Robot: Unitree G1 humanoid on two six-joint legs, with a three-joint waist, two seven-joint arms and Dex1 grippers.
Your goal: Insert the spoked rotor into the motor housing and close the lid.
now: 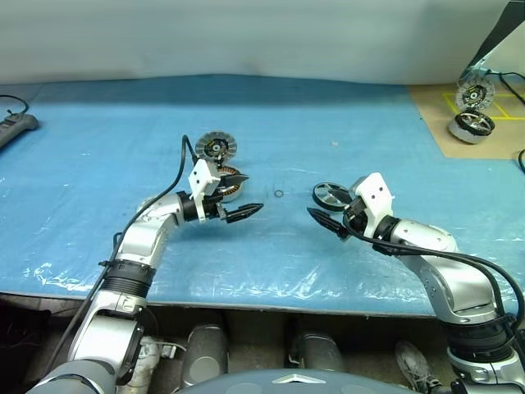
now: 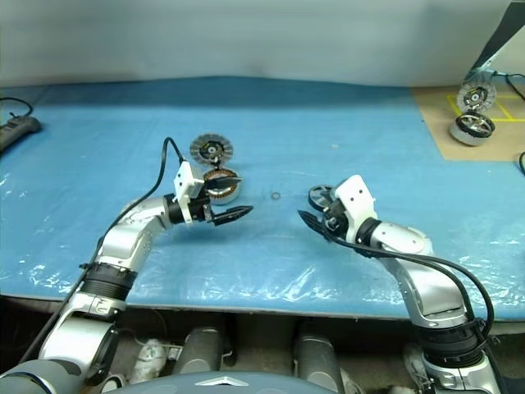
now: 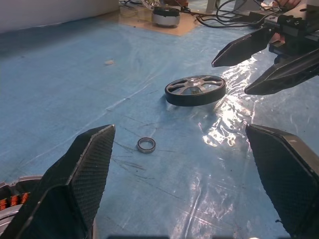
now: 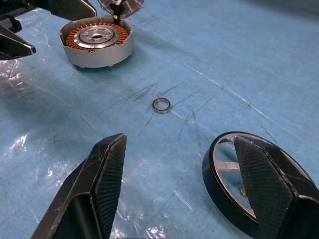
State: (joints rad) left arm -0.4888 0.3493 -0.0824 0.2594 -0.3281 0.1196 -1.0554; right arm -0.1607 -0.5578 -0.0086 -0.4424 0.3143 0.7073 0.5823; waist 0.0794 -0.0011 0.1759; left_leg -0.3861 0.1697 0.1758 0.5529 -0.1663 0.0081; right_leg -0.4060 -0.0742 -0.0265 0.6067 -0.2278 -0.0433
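The bench is covered by a crinkly blue plastic sheet, and its front edge runs just under the robot's two arms. There is lots of bare blue room in the middle and at the back. The left claw hangs over the sheet with its two black fingers spread wide and nothing between them. The short round silver motor housing with orange copper windings inside sits on the sheet right by that claw, and in the head views one black finger hides part of it. Just behind it stands the round silver ribbed lid with a dark middle, tipped up so its ribbed face looks toward the robot; I cannot tell what it leans on. The right claw is also spread open and holds nothing. The thin flat black ring with silvery spokes, the spoked rotor, lies flat on the sheet just beside that claw, and the right wrist view cuts part of it off behind a finger. A tiny silver metal ring lies alone on the open sheet between the two claws, well apart from both. At the far right corner, on a brown board, sit two more round silver motor parts, too small to make out well. A dark power strip pokes in at the left edge.
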